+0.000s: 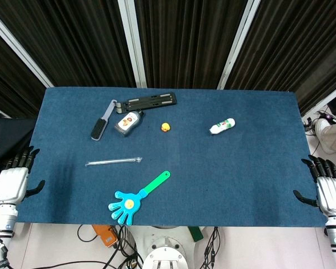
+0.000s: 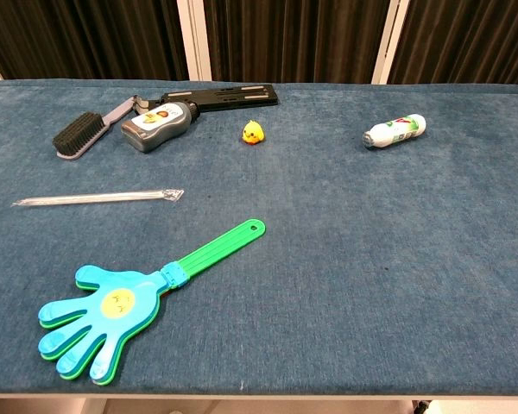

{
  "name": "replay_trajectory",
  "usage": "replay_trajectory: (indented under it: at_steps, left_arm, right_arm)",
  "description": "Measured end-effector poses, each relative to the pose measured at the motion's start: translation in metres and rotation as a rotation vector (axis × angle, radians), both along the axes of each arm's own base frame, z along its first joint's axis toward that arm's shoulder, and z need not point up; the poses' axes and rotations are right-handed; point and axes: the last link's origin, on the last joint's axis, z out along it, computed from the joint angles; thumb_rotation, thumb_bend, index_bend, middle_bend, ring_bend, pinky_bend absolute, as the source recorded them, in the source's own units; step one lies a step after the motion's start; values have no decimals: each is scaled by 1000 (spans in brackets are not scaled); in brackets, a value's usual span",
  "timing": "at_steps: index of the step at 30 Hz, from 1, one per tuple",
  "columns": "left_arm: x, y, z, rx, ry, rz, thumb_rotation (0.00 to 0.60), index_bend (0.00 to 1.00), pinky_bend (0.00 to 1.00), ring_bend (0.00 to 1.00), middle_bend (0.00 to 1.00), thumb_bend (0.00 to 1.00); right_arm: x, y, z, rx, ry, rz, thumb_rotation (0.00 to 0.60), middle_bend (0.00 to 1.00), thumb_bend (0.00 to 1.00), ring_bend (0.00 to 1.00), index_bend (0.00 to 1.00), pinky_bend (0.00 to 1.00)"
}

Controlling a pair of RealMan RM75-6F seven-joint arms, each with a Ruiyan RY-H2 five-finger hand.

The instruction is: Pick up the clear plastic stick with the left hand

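The clear plastic stick (image 1: 113, 161) lies flat on the blue table (image 1: 213, 168), left of centre; the chest view shows the stick (image 2: 97, 197) at the left side. My left hand (image 1: 12, 180) hangs off the table's left edge, fingers apart and holding nothing, well left of the stick. Beyond the right edge my right hand (image 1: 329, 189) is also open and holds nothing. Neither hand appears in the chest view.
A green-and-blue hand clapper (image 1: 137, 197) lies just in front of the stick. Behind it are a brush (image 1: 102, 120), a grey bottle (image 1: 128, 121) and a black bar (image 1: 148, 101). A small yellow duck (image 1: 166, 127) and a white bottle (image 1: 222, 126) sit further right.
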Motion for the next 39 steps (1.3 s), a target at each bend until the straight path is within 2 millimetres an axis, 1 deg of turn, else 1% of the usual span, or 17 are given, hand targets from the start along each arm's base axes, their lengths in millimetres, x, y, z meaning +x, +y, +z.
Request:
replay_trajectory:
  at_steps: [4, 8, 16, 20, 23, 28, 31, 34, 39]
  left_arm:
    - [12, 2, -14, -68, -76, -28, 600, 63, 141, 0, 0, 261]
    - [27, 10, -32, -131, -124, -66, 600, 63, 145, 0, 0, 261]
    - [71, 36, -77, -250, -157, -163, 600, 64, 156, 0, 0, 263]
    - [88, 54, -92, -290, -175, -179, 600, 112, 157, 0, 0, 264]
    - [95, 68, -101, -305, -165, -176, 600, 141, 157, 0, 0, 266]
    - [107, 91, -118, -329, -138, -169, 600, 218, 157, 0, 0, 269]
    - [110, 102, -124, -333, -115, -165, 600, 244, 157, 0, 0, 271]
    - [112, 109, -129, -333, -89, -166, 600, 280, 157, 0, 0, 272]
    - [111, 117, -133, -322, -70, -159, 600, 328, 157, 0, 0, 275]
  right_arm:
    - [1, 0, -1, 7, 1, 0, 600, 137, 304, 113, 206, 76]
    - [0, 0, 0, 3, -4, -4, 600, 137, 304, 113, 206, 75]
    - [0, 0, 0, 7, -4, -5, 600, 137, 304, 113, 206, 74]
    - [0, 0, 0, 11, -5, -7, 600, 137, 304, 113, 206, 74]
    - [0, 0, 0, 10, -7, -7, 600, 137, 304, 113, 207, 73]
    - [-1, 0, 1, 9, -9, -10, 600, 137, 304, 113, 206, 71]
    - [-1, 0, 1, 7, -11, -10, 600, 137, 304, 113, 207, 71]
    - [-2, 0, 2, 7, -12, -12, 600, 137, 304, 113, 206, 69]
    - [-1, 0, 1, 9, -11, -12, 600, 137, 304, 113, 206, 69]
